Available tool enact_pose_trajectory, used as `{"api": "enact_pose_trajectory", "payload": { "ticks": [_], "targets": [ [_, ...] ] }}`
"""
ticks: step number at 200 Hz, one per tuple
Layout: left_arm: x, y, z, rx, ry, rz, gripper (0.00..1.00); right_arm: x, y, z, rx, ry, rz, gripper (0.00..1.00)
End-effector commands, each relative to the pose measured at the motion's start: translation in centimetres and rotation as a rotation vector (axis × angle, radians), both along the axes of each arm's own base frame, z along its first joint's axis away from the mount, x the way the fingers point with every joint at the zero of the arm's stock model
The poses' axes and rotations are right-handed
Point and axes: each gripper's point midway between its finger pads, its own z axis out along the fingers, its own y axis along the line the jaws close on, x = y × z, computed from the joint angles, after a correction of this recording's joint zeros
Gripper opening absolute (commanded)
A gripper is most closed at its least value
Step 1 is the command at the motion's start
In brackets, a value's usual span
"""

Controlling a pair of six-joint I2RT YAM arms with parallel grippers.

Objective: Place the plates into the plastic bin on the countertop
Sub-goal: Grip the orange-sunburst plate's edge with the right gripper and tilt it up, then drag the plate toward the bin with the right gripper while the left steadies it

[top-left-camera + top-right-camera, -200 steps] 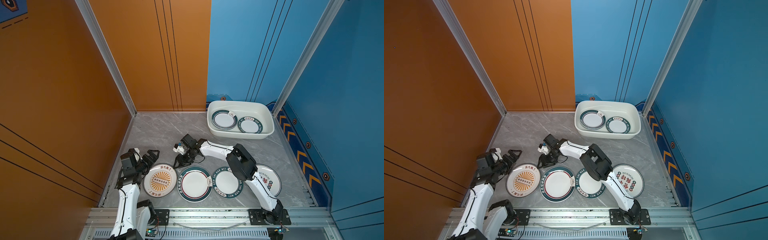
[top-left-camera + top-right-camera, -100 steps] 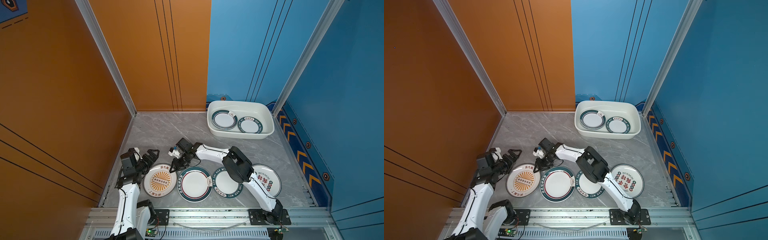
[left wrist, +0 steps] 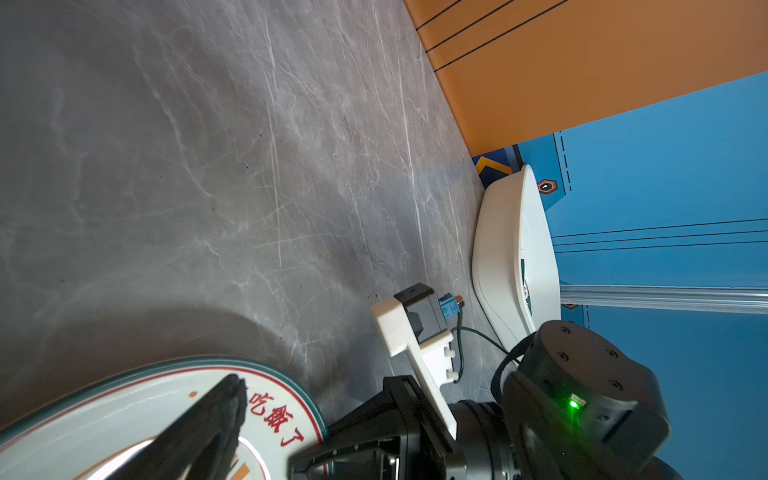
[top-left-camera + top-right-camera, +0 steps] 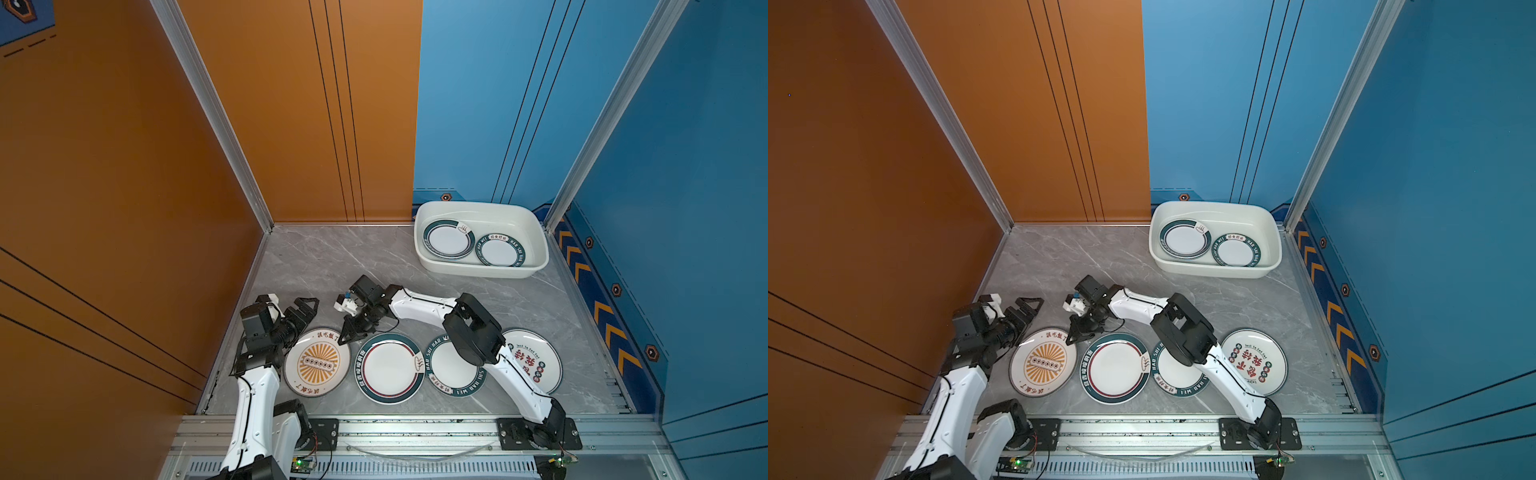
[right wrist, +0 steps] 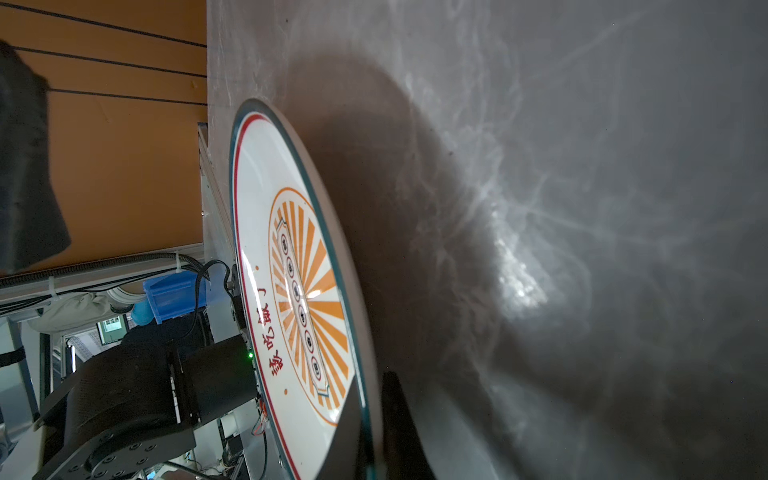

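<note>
Four plates lie in a row on the countertop: a sunburst plate, a red-ringed green-rimmed plate, a green lettered plate and a red-character plate. Two more plates lie in the plastic bin at the back right. My right gripper reaches across and is shut on the sunburst plate's rim. My left gripper hangs open over that plate's far left edge, and one of its fingers shows above the plate.
The right arm's elbow hangs over the green lettered plate. An aluminium rail runs along the front edge. An orange wall closes the left side and a blue wall the right. The bin stands against the back wall.
My right gripper has moved left and nearer to the sunburst plate and has shut on its rim. The left arm has not moved.
</note>
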Motion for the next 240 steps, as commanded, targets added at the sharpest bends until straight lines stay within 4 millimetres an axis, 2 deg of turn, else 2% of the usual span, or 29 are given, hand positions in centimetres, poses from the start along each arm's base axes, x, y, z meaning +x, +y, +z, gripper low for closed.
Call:
{"api": "enact_pose_trajectory", "payload": {
  "ticks": [1,53,97,121,132,134,137,184,220,240],
  "targets": [
    [0.3,-0.1,0.9,-0.005,-0.028,-0.015,0.98,1.1,-0.7,-0.9,-0.049,-0.011,-0.036,0.00],
    [0.6,-0.4,0.8,-0.012,-0.030,-0.025,0.98,5.6,-2.0,3.2,0.013,-0.042,-0.121,0.00],
    [1.7,-1.8,0.9,0.002,-0.034,-0.068,0.99,10.3,-5.0,7.1,0.059,-0.074,-0.224,0.00],
    [2.5,-2.6,0.9,0.005,-0.035,-0.095,0.99,12.0,-6.7,9.3,0.080,-0.095,-0.264,0.00],
    [2.8,-3.0,0.9,0.004,-0.036,-0.106,0.99,11.9,-6.9,10.2,0.089,-0.105,-0.265,0.00],
    [2.8,-3.0,0.9,0.003,-0.034,-0.107,0.99,12.9,-7.8,10.3,0.089,-0.107,-0.289,0.00],
    [2.9,-3.1,0.9,0.003,-0.034,-0.109,0.99,13.4,-8.3,10.6,0.092,-0.111,-0.300,0.00],
    [3.3,-4.1,0.9,0.002,-0.045,-0.139,0.99,15.4,-11.8,13.9,0.099,-0.153,-0.369,0.00],
    [3.9,-5.0,1.3,-0.024,-0.073,-0.170,1.00,14.9,-12.6,15.6,0.127,-0.157,-0.361,0.00],
    [4.3,-5.7,1.9,-0.059,-0.109,-0.188,0.92,14.2,-12.7,15.7,0.137,-0.150,-0.350,0.00]
  ]
}}
